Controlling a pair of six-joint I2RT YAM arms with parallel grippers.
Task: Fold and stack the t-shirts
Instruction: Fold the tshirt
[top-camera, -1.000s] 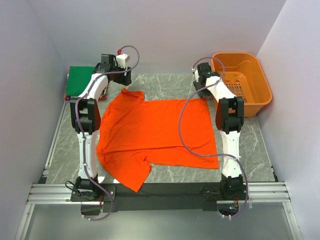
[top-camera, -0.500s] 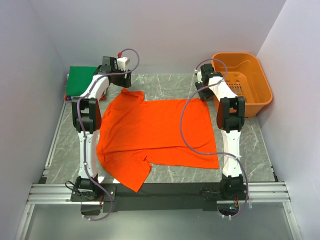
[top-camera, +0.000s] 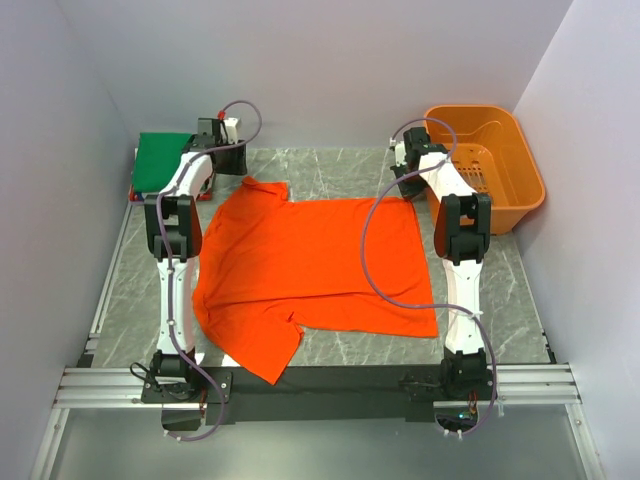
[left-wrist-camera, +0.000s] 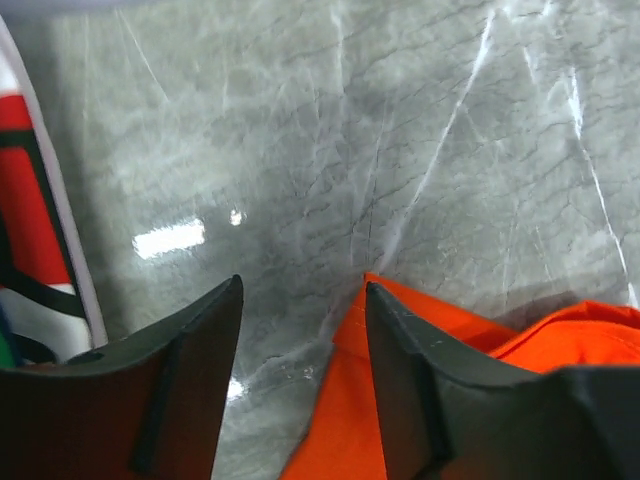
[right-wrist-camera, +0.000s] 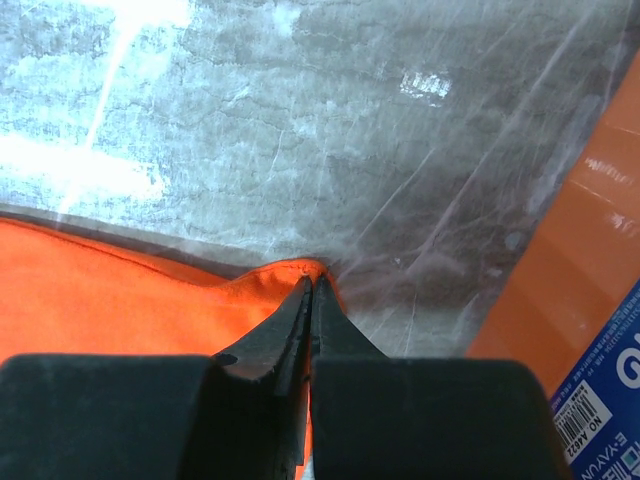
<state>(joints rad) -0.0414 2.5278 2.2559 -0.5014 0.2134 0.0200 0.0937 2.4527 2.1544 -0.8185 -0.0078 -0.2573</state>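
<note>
Since the earlier view, the left wrist is dropping closer over the far sleeve and the right jaws are coming together.

Right gripper (right-wrist-camera: 310, 292): the jaws are pressing shut with no gap, pinching the far right hem corner of the orange-red t-shirt (top-camera: 310, 265).

Left gripper (left-wrist-camera: 300, 290): the jaws are standing apart. The sleeve tip is lying on the table just beyond one finger, and nothing is being held.

I am treating the shirt as light, limp cloth that is lying flat on the polished table (top-camera: 340, 170). My judgement is that it needs a hold at two matching far corners, pinched deep enough to catch a real fold of cloth rather than the bare edge. A one-sided lift is likely to skew it.

Both arms are reaching forward at full stretch, with wrists pitching down to the far edge of the shirt. The left arm is working near the green folded shirt (top-camera: 165, 160), with a white and red folded shirt (left-wrist-camera: 30, 220) showing beside its finger. The right arm is working just beside the basket (top-camera: 480, 108).

The shirt is lying flat and unfolded between the arms, filling the middle of the table.
</note>
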